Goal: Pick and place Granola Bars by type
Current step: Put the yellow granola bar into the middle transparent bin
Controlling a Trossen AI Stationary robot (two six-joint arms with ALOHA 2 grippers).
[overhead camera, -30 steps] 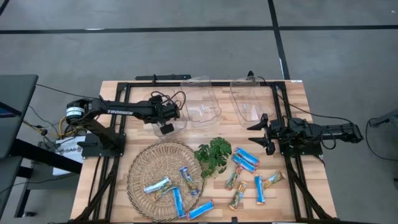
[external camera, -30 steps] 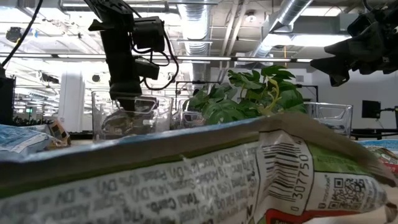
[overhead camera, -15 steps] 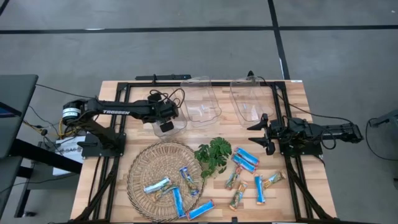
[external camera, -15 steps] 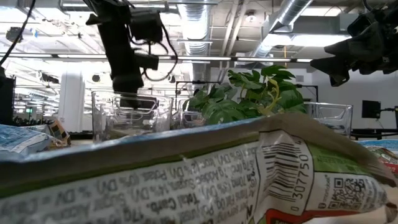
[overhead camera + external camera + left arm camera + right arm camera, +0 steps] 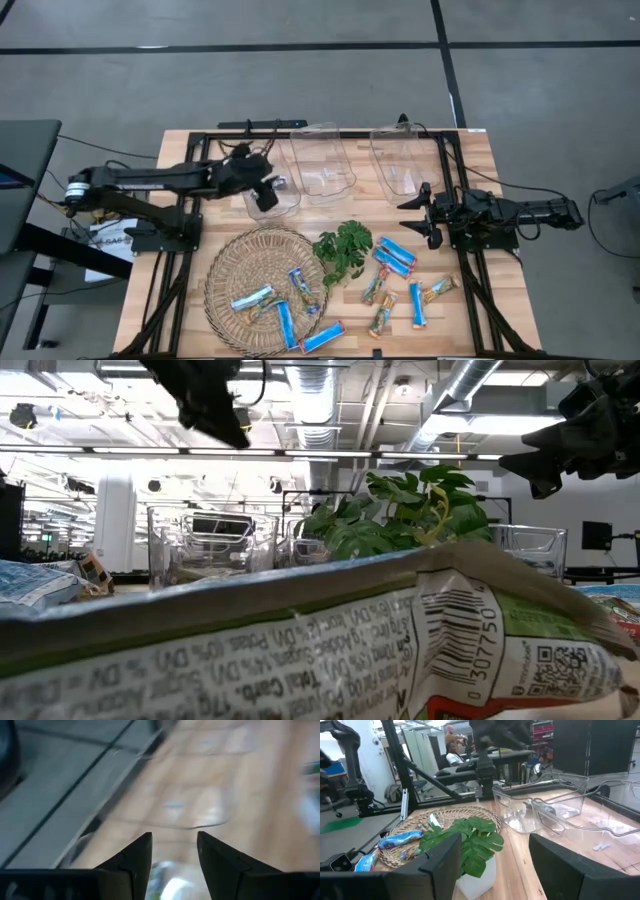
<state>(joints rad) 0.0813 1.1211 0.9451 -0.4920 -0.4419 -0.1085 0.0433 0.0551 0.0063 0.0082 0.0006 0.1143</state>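
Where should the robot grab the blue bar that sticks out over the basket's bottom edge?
Probably across the middle of the blue bar, coming straight down from above. It lies flat and slanted, half on the wicker basket rim, so its two long sides are free for the fingers. The ends are thin crimped wrapper and would likely slip.

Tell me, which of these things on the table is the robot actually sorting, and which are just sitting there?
Part of the job:
granola bars
clear bins
wicker tray
left gripper, open over a bin
right gripper, open, waiting

Just lying about:
leafy sprig
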